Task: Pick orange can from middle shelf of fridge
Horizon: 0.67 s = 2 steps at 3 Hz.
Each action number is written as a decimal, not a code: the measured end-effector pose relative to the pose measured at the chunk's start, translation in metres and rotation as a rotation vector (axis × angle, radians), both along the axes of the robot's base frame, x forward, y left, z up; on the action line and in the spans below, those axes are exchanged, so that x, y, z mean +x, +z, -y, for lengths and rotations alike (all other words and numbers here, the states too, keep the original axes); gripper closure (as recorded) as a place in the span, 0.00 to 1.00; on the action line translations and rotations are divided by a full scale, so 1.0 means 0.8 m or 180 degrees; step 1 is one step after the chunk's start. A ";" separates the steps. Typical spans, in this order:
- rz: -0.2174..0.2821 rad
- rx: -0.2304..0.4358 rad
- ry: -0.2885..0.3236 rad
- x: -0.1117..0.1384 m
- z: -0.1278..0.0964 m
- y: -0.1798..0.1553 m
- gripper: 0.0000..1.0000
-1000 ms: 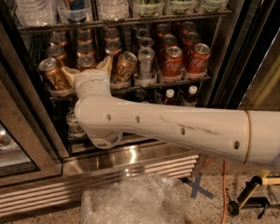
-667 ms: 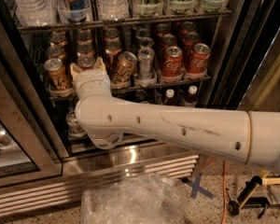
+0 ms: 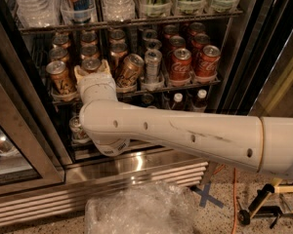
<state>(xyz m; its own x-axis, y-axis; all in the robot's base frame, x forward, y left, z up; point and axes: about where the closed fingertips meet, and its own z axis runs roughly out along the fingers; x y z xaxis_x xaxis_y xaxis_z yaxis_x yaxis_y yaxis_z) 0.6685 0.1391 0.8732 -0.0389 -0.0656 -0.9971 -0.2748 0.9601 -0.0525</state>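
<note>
Flanking claw (image 3: 92, 72): orange cans (image 3: 128, 69) (middle shelf (image 3: 158, 88))

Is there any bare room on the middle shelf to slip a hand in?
Hardly. The middle shelf is packed: orange cans left, slim silver cans centre, Coca-Cola cans right. The gripper sits among the orange cans. Only a dark sliver lies beyond the Coca-Cola cans.

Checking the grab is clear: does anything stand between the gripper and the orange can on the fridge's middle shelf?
Nothing visible does. The gripper is at the dark wire middle shelf, directly at an orange-gold aluminium can. A tilted orange can crowds it on the picture's right, an upright one on the left.
</note>
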 end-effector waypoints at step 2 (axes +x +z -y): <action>0.0010 -0.0031 0.0042 -0.003 0.000 -0.003 1.00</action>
